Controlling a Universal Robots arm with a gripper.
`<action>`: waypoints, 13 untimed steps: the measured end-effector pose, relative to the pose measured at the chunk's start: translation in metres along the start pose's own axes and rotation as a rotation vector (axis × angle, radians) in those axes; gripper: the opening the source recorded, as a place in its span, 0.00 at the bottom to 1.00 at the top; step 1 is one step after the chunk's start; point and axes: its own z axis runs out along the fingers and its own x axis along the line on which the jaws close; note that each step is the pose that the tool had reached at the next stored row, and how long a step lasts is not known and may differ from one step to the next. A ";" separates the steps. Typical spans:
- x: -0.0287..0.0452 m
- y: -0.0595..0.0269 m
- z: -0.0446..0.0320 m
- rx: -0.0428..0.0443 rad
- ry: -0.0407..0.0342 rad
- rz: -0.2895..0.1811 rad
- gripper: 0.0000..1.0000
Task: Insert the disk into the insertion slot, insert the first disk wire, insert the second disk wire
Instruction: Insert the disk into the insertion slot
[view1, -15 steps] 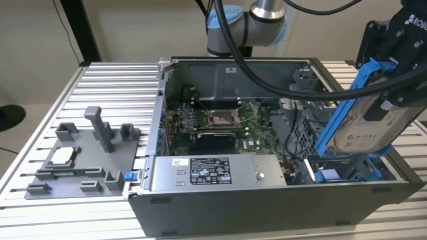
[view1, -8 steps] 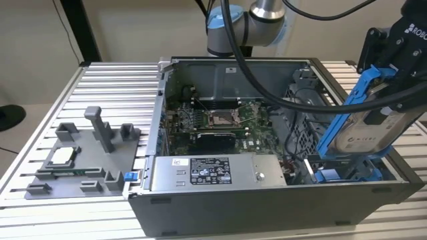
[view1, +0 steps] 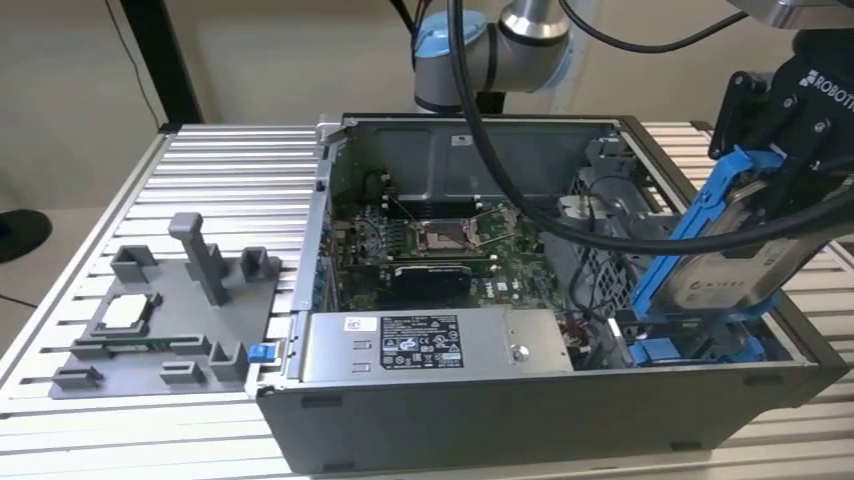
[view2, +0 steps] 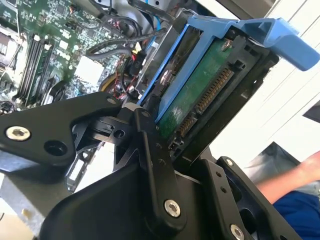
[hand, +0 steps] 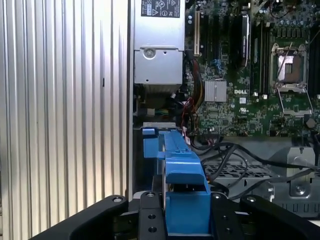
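Gripper (view1: 771, 165) clamps one disk (view1: 727, 268), tilted, lower end at one insertion slot (view1: 671, 350).

Ribbed metal table (view1: 227, 160) bears computer case (view1: 534, 425), grey fixture (view1: 160, 330).

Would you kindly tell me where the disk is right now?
At the exterior view's right, the gripper holds the disk tilted, its lower end at the slot in the case's corner, next to the power supply.
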 end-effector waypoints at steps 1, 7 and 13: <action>0.0001 -0.0003 0.0017 0.0000 -0.0019 0.000 0.00; 0.0004 -0.0009 0.0112 -0.0002 -0.0103 0.000 0.00; 0.0007 -0.0013 0.0170 -0.0003 -0.0167 -0.001 0.00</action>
